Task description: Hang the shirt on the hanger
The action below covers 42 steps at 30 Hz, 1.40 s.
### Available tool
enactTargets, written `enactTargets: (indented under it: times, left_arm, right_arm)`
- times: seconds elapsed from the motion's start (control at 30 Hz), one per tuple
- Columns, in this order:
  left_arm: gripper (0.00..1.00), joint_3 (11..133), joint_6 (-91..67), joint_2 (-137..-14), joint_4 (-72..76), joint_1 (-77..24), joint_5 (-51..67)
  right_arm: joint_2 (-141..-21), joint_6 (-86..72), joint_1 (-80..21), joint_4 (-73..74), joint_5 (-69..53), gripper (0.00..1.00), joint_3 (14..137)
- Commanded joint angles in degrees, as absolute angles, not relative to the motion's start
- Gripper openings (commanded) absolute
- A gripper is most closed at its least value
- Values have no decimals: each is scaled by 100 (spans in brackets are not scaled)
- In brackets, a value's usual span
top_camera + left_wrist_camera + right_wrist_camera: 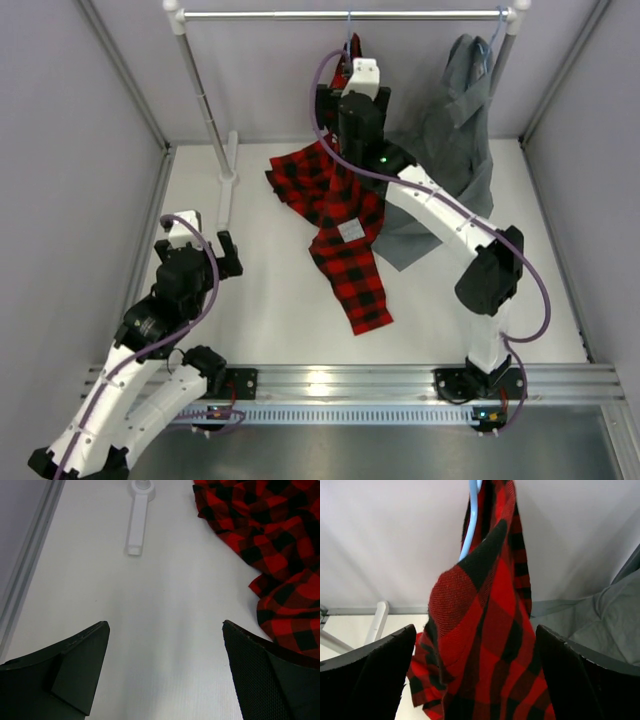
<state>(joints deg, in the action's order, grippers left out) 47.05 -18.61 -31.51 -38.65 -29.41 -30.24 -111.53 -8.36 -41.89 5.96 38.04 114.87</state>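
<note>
The red-and-black plaid shirt (345, 215) lies spread on the white table, its small white tag facing up. One end rises to the light-blue wire hanger (349, 28), which hooks on the rack's rod. In the right wrist view the shirt (485, 630) drapes over the hanger's wire (471, 525) and hangs down. My right gripper (475, 630) is open, a finger on either side of the hanging cloth, up at the hanger (358, 75). My left gripper (165, 625) is open and empty, well above bare table left of the shirt (280, 555), at the near left in the top view (200, 240).
A grey shirt (455, 130) hangs on another blue hanger at the right end of the rod (340, 14), and its hem reaches the table. The rack's white post and foot (136, 525) stand at the back left. Grey walls close in three sides.
</note>
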Motion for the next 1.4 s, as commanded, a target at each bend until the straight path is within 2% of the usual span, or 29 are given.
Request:
enactTargets:
  times: [0.0,0.13,0.23,0.3,0.33,0.4,0.43,0.57,0.67,0.77,0.93,1.0,1.37]
  left_arm:
    - [98,4711,-1960,-3304,-3621,-2559,-2963]
    - [98,4728,-1934,-3410,-3595,-2085,-2865]
    - [98,4755,-1881,-3410,-3560,-1759,-2786]
    - [98,4781,-1855,-3349,-3481,-1609,-2690]
    - [98,4781,-1837,-3305,-3454,-1513,-2681]
    - [98,4895,-1628,-3157,-3463,-1485,-2959]
    - [98,4895,-1626,-3155,-3463,-1494,-2962]
    - [98,5149,-1415,-2936,-3559,-1494,-3094]
    - [98,5413,-1354,-2778,-3901,-1494,-2954]
    - [98,5739,-1336,-2593,-4349,-1494,-2857]
    - [98,5950,-1143,-2215,-4763,-1494,-2734]
    - [98,5950,-1073,-2005,-4851,-1494,-2663]
    - [98,5827,-949,-1775,-4852,-1503,-2373]
  right_arm:
    - [-10223,-625,-4245,430,3552,99,11374]
    - [-9319,-343,-4236,799,3287,99,10821]
    - [-8352,-159,-4236,1351,3602,100,9840]
    - [-7430,-132,-4228,1555,3937,99,9206]
    - [-7053,-88,-4228,1651,3981,99,8489]
    - [-5423,-131,-4219,2315,4530,99,7460]
    - [-5414,-132,-4219,2599,4535,99,7288]
    - [-3793,-736,-4228,3907,5105,99,6663]
    - [-2922,-983,-4228,4645,5072,99,6504]
    - [-2410,-1116,-4219,5228,4949,99,6583]
    - [-2224,-1143,-4219,6029,5193,100,6522]
    - [-2171,-1195,-4219,6029,5493,99,6495]
    - [-2136,-827,-4210,5784,5291,100,6381]
